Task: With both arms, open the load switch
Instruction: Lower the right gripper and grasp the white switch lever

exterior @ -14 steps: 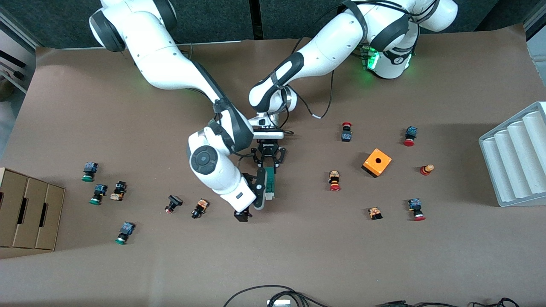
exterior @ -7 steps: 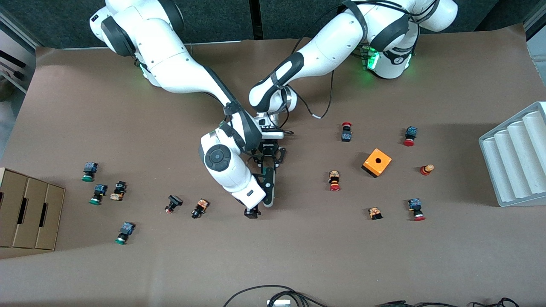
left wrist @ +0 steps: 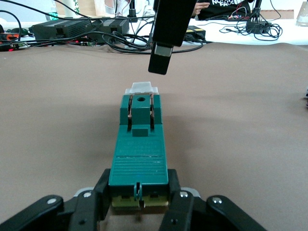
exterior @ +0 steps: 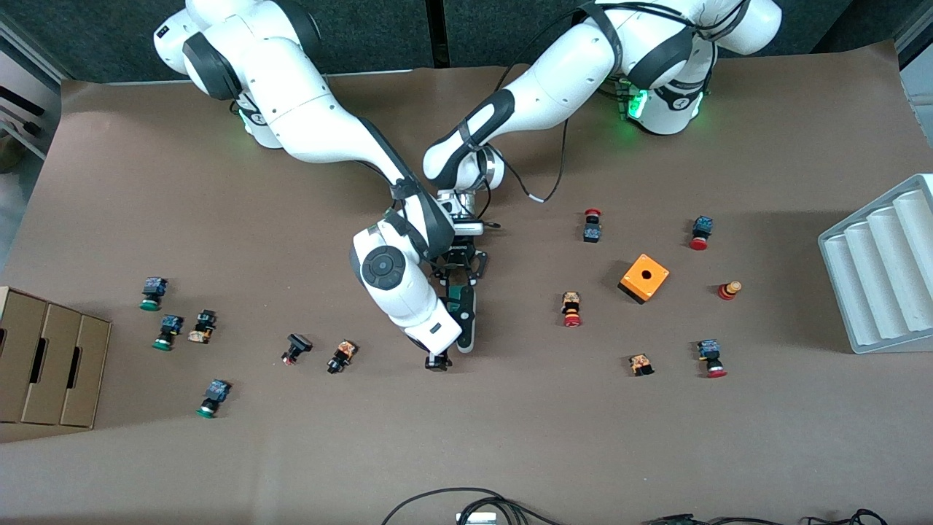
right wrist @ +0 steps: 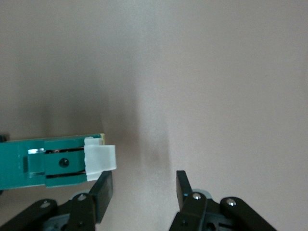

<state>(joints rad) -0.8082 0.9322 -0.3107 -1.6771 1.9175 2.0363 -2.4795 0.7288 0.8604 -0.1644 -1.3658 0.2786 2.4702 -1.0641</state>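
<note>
The right gripper (exterior: 446, 348), its jaws parted and empty, hangs just beside the white tab (right wrist: 100, 159) of the load switch (exterior: 462, 300) at mid-table. The left gripper (exterior: 456, 281) is clamped on the switch's base end. The switch looks light, stiff moulded plastic with ribbed faces; the tab seems the place to pinch. No label or writing on it can be read.

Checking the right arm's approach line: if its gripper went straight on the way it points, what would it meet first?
Probably bare table. The right gripper points down with open jaws, and the load switch's white tab sits just beside one finger, not between them. Depth is unclear.
</note>
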